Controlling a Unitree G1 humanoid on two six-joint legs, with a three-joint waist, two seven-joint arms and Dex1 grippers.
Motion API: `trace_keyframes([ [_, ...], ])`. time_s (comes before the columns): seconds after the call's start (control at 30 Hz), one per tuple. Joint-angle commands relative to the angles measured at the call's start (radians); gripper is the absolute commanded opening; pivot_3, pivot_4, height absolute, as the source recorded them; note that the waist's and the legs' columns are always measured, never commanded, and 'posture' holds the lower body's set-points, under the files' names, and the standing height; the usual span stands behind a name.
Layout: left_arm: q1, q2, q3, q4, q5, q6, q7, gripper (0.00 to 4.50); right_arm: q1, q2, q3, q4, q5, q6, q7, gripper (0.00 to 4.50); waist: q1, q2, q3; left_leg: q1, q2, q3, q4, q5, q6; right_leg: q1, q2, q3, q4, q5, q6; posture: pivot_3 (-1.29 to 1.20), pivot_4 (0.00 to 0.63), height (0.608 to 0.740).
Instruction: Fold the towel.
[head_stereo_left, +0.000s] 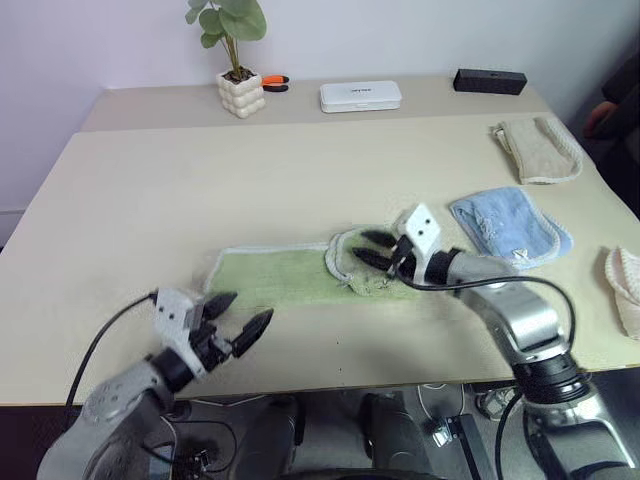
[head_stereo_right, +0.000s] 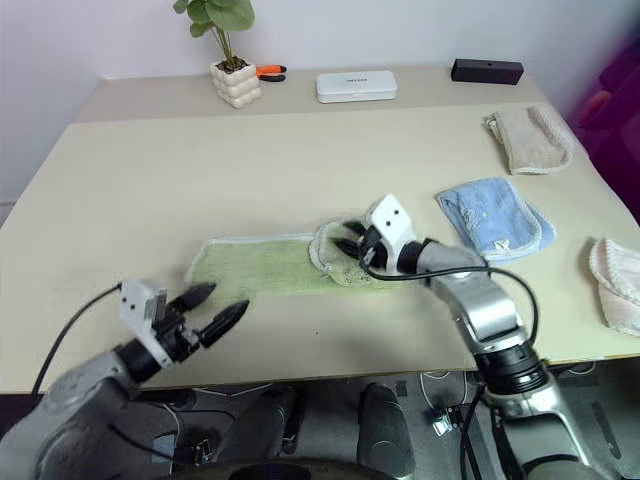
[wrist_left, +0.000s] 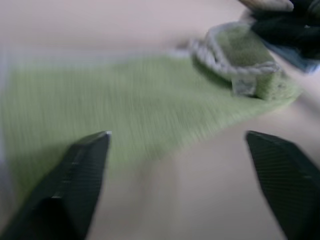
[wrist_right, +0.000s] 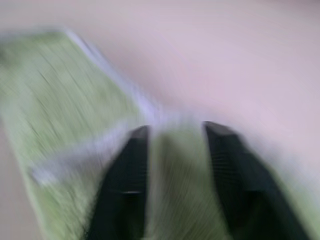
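Opening now, your right gripper (head_stereo_left: 378, 250), fingers apart over the towel (head_stereo_left: 290, 275)'s 3 o'clock fold, may drop it; left gripper (head_stereo_left: 238, 318) hangs open.

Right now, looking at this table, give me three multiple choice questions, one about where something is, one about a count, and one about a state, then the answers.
1. Where is the potted plant?
A. at the far edge of the table, beside the orange-handled tool
B. on the green towel
C. next to the blue towel

2. How many blue towels lie on the table?
A. three
B. none
C. one

3. How does the green towel lie?
A. rolled into a tube
B. spread flat along its length, with the end under the right gripper bunched up
C. hanging off the table edge

Answers:
1 A: the plant stands in its white pot at the back, next to the tool.
2 C: a single blue towel lies to the right of the green one.
3 B: the left stretch is flat; the right end is folded over in a heap.
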Motion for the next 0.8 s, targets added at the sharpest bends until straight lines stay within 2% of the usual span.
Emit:
trace_keyframes([
  [0.03, 0.005, -0.059, 0.079, -0.051, -0.203, 0.045, 0.165, 4.5, -0.002, -0.029, 0.031, -0.1, 0.006, -0.056, 0.102, 3.76, 0.004, -0.001, 0.0, 0.0, 0.0, -0.002, 0.0, 0.0, 0.0, 0.001, 0.0, -0.001, 0.0, 0.0, 0.0, 0.0, 0.15, 0.74],
  [0.17, -0.021, -0.092, 0.124, 0.01, -0.356, 0.084, 0.35, 4.5, 0.023, -0.033, 0.062, -0.142, 0.003, -0.085, 0.158, 3.76, 0.0, -0.001, 0.0, 0.0, 0.0, -0.002, 0.001, 0.0, 0.0, 0.002, 0.0, -0.002, 0.0, -0.002, -0.003, 0.0, 0.15, 0.74],
  [0.3, -0.114, -0.141, 0.149, 0.115, -0.464, 0.078, 0.568, 4.5, 0.066, -0.009, 0.098, -0.134, -0.044, -0.127, 0.147, 3.76, 0.003, -0.001, 0.0, 0.0, 0.0, -0.001, 0.001, 0.0, 0.0, 0.002, 0.0, -0.001, 0.0, -0.001, -0.003, 0.0, 0.15, 0.74],
  [0.4, -0.181, -0.163, 0.152, 0.17, -0.52, 0.068, 0.656, 4.5, 0.08, 0.001, 0.109, -0.129, -0.068, -0.145, 0.142, 3.76, 0.002, 0.0, -0.001, 0.001, 0.0, -0.001, 0.002, 0.0, -0.001, 0.002, 0.0, -0.001, 0.001, 0.0, -0.001, 0.0, 0.15, 0.74],
  [0.5, -0.237, -0.158, 0.132, 0.201, -0.534, 0.069, 0.68, 3.64, 0.082, 0.013, 0.11, -0.136, -0.075, -0.143, 0.134, 3.81, 0.001, 0.0, -0.001, 0.001, 0.0, -0.001, 0.002, 0.001, -0.001, 0.002, 0.0, -0.001, 0.001, 0.0, -0.002, 0.0, 0.15, 0.74],
  [0.73, -0.305, -0.142, 0.122, 0.232, -0.551, 0.054, 0.674, 0.04, 0.09, 0.022, 0.101, -0.172, -0.079, -0.117, 0.106, 3.81, 0.001, -0.001, -0.001, 0.001, 0.0, -0.001, 0.002, 0.001, -0.001, 0.002, 0.0, 0.0, 0.0, 0.0, -0.002, 0.0, 0.15, 0.74],
  [0.8, -0.318, -0.137, 0.142, 0.232, -0.556, 0.031, 0.662, 0.04, 0.094, 0.023, 0.1, -0.183, -0.079, -0.107, 0.097, 3.81, 0.001, -0.001, -0.001, 0.001, 0.0, -0.001, 0.002, 0.001, -0.001, 0.001, 0.001, 0.0, 0.0, 0.0, -0.002, 0.0, 0.15, 0.74],
])
